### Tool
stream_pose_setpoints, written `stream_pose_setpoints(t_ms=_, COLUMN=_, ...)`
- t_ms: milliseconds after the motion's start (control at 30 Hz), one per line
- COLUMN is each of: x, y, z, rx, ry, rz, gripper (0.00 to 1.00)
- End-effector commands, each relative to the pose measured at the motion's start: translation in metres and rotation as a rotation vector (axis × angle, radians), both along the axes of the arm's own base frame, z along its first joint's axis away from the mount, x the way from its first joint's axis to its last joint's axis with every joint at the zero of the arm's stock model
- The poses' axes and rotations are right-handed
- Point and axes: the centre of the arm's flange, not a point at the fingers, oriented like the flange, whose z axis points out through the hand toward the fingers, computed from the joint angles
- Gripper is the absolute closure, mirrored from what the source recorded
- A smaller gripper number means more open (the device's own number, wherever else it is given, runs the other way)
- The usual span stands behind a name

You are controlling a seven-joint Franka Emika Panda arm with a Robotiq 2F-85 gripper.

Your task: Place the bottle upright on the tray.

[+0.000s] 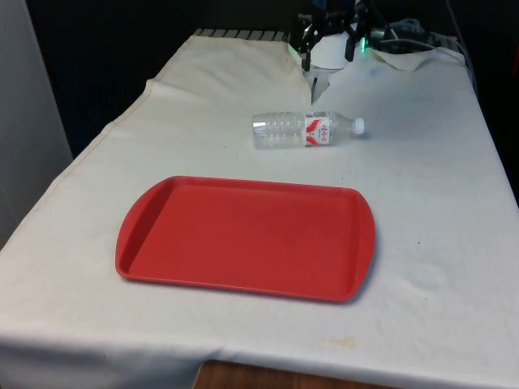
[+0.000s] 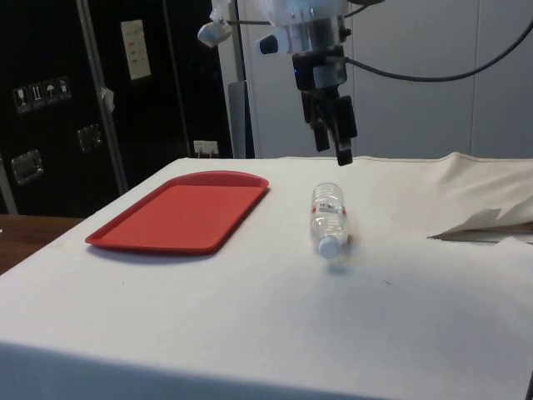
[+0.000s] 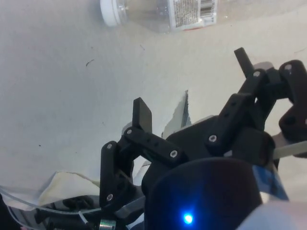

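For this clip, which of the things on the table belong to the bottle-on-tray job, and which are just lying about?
Belongs to the job:
- bottle, clear, lying on its side on the cloth
- red tray, nothing on it
- gripper, raised above the bottle, fingers apart, holding nothing

Just lying about:
- white cloth over the table
- crumpled sheet at the robot's end

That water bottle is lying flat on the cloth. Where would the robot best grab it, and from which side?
Probably around the labelled middle of the bottle, from straight above. It lies on its side, cap toward the front view's right, so the round body offers two free flanks for the open tool to close across. The cap end looks too narrow.
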Motion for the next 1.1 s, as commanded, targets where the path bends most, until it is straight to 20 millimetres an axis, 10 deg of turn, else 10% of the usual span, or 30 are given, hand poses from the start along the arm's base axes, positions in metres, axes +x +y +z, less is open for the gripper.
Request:
stream_pose_setpoints(t_ms=0, x=0.0000, y=0.0000, z=0.0000, rx=0.000, ry=0.000, rz=0.000, gripper=0.00)
stream_pose_setpoints(t_ms=1067, x=0.0014, y=0.0002, z=-0.0034, rx=0.005, ry=0.015, rz=0.164, gripper=0.00)
